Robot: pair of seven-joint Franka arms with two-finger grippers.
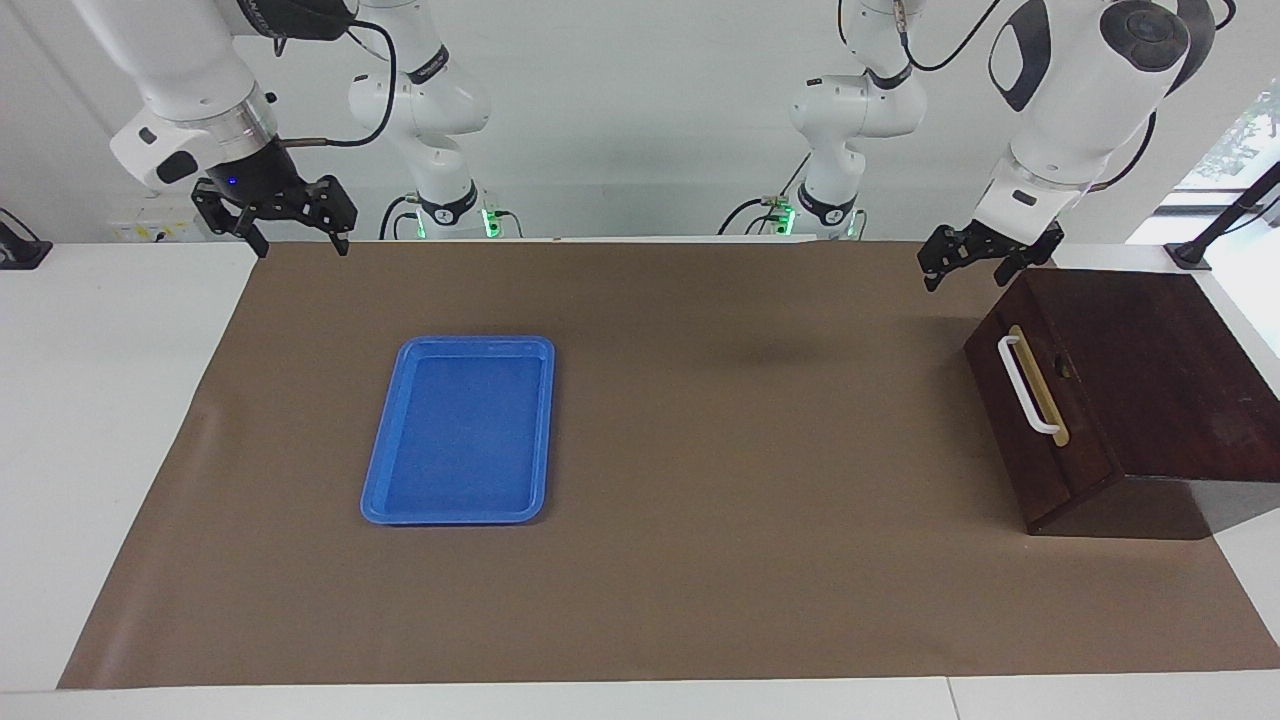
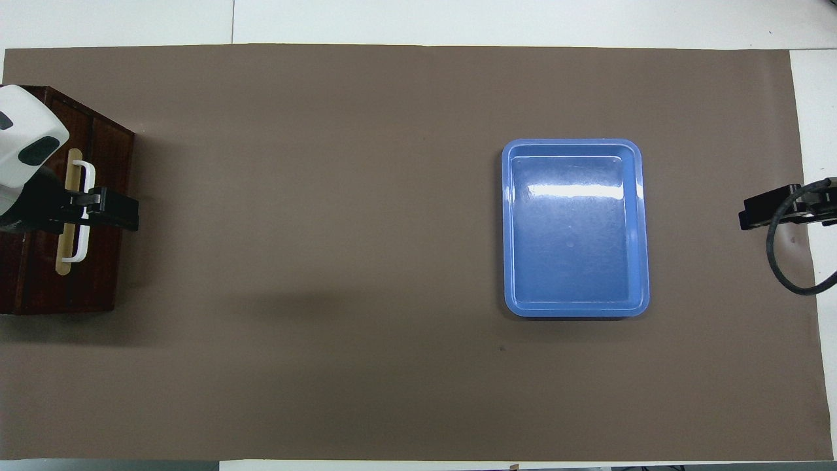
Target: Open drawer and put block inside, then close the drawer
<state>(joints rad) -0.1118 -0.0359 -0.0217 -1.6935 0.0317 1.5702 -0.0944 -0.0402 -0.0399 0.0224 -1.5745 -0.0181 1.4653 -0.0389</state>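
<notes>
The dark brown box sits at the left arm's end of the table, and its drawer (image 1: pixel 1040 430) (image 2: pixel 98 261) is shut. The white bar handle (image 1: pixel 1026 386) (image 2: pixel 83 245) is on the drawer's front. My left gripper (image 1: pixel 964 280) (image 2: pixel 127 210) hangs open and empty in the air in front of the middle of the box's front, touching nothing. In the overhead view it crosses the handle. My right gripper (image 1: pixel 300 246) (image 2: pixel 752 216) waits open over the mat's edge at the right arm's end. The block is out of view.
An empty blue tray (image 1: pixel 378 480) (image 2: pixel 644 229) lies on the brown mat (image 1: pixel 750 500) toward the right arm's end. The box's flat top (image 1: pixel 1150 370) reaches to the table's edge.
</notes>
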